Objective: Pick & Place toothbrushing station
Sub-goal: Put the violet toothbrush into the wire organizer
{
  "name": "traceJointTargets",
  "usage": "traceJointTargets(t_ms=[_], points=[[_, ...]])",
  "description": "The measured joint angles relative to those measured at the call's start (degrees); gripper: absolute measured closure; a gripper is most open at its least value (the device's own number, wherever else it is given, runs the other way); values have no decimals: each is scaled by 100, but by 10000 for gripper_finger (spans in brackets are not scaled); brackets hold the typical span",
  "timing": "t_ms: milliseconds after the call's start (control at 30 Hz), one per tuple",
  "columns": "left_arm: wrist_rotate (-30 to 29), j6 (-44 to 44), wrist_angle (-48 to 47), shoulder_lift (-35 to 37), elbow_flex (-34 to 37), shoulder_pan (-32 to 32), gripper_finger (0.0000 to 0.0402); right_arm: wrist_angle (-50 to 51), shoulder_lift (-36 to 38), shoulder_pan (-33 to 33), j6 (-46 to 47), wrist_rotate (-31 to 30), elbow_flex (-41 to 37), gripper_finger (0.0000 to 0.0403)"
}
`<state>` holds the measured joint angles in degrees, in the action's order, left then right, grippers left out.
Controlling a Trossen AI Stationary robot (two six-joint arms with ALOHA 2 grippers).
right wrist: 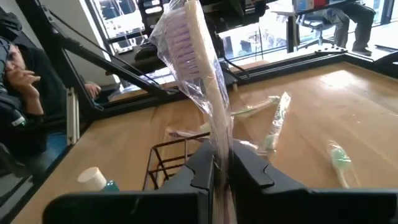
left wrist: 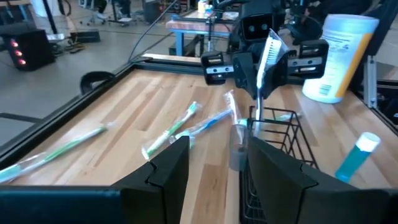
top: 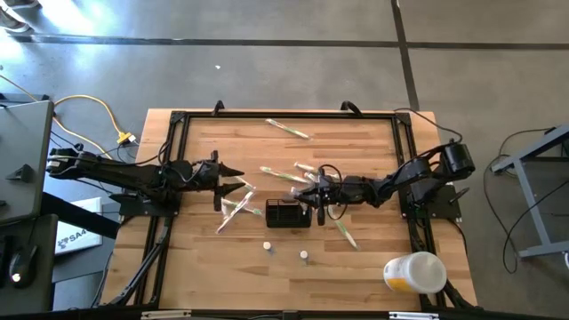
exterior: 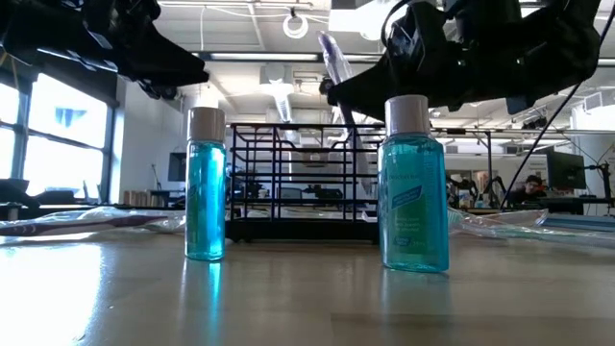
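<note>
The toothbrushing station is a small black wire caddy (top: 287,213) standing on its base mid-table, also seen in the low view (exterior: 298,183) and the left wrist view (left wrist: 277,140). My right gripper (right wrist: 222,165) reaches in from the table's right, just above the caddy (right wrist: 166,158), shut on a plastic-wrapped toothbrush (right wrist: 199,68) that stands upright. From the left wrist view this toothbrush (left wrist: 267,56) rises out of the right gripper (left wrist: 260,78). My left gripper (top: 242,180) hovers left of the caddy, open, with nothing plainly between its fingers (left wrist: 171,171). My right gripper pinches the wrapped toothbrush's handle (right wrist: 221,146) between its two fingers, below the bristle head (right wrist: 180,43). The fingers lie level, coming from the table's right, across the handle. The brush stands nearly upright, head up, over the caddy; its lower end reaches below the fingers into the caddy.
Several wrapped toothbrushes (top: 289,129) lie scattered on the wood, some close under the left gripper (top: 236,209). Two small blue bottles (exterior: 206,183) (exterior: 413,187) stand near the front edge. A white-and-yellow container (top: 415,271) sits at the near right corner. A black frame (top: 178,120) borders the table.
</note>
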<state>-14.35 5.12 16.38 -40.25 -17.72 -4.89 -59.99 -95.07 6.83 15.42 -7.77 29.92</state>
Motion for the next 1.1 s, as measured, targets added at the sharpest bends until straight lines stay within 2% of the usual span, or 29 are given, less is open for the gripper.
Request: traceJointTargets(t_ms=[200,300,467,800,933,1100], points=[[-3,1,17,0,0,0,242,141,-7,188,26,-317,2,383],[-11,115,17,-2,0,0,242,218,-7,182,140,-281,-1,380],[-13,270,17,-2,0,0,242,295,-7,169,266,-280,-1,349],[-9,292,22,-2,0,0,242,512,-7,182,256,-217,-3,353],[-6,427,19,-2,0,0,242,584,-7,182,166,-217,-5,331],[214,431,-18,-2,-2,0,242,593,6,182,-44,-232,-5,281]])
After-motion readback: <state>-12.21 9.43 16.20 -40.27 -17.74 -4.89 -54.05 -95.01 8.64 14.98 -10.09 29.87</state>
